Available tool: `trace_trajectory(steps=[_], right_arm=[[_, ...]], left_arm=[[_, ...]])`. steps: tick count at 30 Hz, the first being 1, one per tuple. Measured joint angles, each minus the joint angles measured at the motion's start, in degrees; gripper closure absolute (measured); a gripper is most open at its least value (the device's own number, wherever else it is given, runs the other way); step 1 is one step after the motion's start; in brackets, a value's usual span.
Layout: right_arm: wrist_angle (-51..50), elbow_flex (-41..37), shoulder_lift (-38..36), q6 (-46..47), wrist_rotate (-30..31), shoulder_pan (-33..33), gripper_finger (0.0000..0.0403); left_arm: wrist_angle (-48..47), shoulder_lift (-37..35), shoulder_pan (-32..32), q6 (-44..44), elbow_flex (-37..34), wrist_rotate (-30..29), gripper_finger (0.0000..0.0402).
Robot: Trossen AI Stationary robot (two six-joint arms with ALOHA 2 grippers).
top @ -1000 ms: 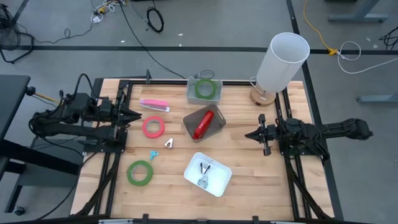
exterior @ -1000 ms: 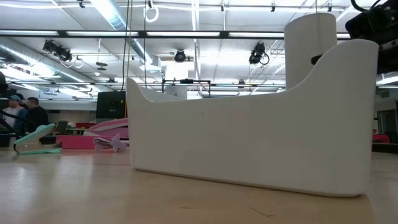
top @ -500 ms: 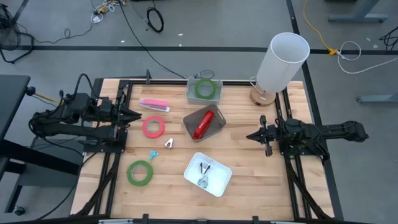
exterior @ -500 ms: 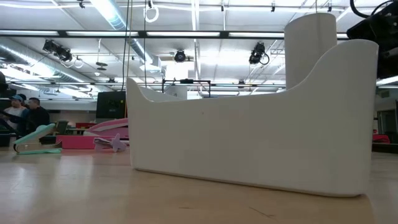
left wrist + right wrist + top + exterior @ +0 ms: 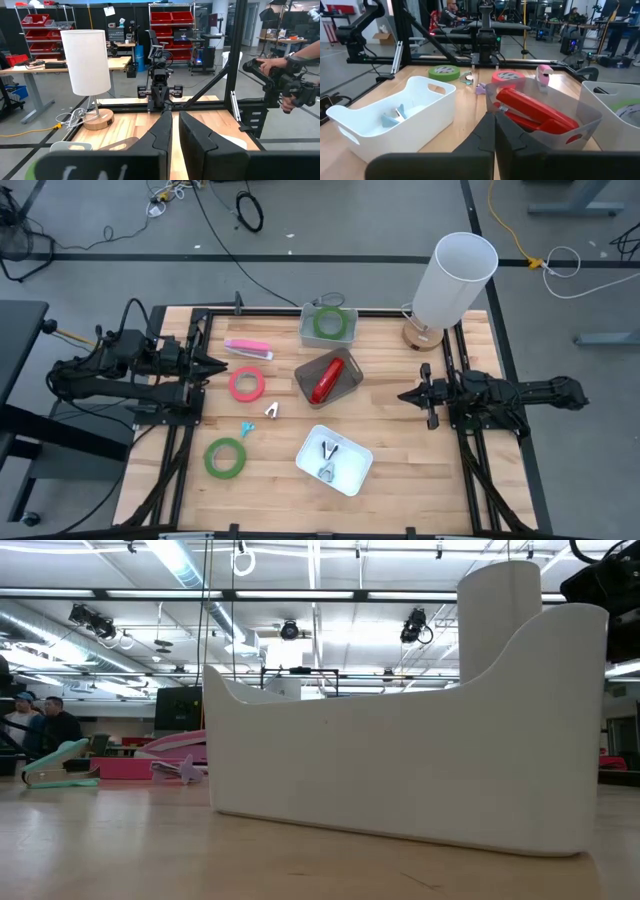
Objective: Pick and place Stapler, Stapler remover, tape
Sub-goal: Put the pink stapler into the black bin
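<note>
A green tape roll (image 5: 331, 323) lies in a clear bin at the far edge. A red-pink roll (image 5: 247, 385) and a second green roll (image 5: 225, 457) lie flat on the table. A pink stapler (image 5: 248, 348), a small pale stapler remover (image 5: 271, 410) and a blue one (image 5: 245, 428) lie on the table's left half. A red stapler (image 5: 328, 378) lies in a grey bin. A white bin (image 5: 350, 472) holds metal removers. My left gripper (image 5: 220, 365) is shut and empty at the left edge. My right gripper (image 5: 402, 395) is shut and empty at the right.
A white lamp (image 5: 455, 278) stands at the far right corner. Dark frame rails run along the table's left and right sides. In the low view the white bin (image 5: 400, 770) fills the middle. A person's hands (image 5: 280, 75) hold a controller beyond the table.
My right arm has drawn back a little toward the table's right edge, its gripper still shut and empty.
</note>
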Motion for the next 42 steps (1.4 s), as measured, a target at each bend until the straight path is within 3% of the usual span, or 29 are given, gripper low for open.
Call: trace_trajectory(steps=[19,37,42], right_arm=[[0.02,0.00,-5.96,-0.61,0.20,0.00,0.0401],[0.04,0.02,-6.05,-0.61,-0.02,0.00,0.0401],[0.58,0.02,-6.05,3.95,-2.91,0.00,0.0401]], left_arm=[[-0.01,0.00,-0.01,0.00,0.00,0.01,0.0367],[-0.01,0.00,0.00,0.00,0.00,0.00,0.0367],[-0.01,0.00,0.00,0.00,0.00,0.00,0.0367]])
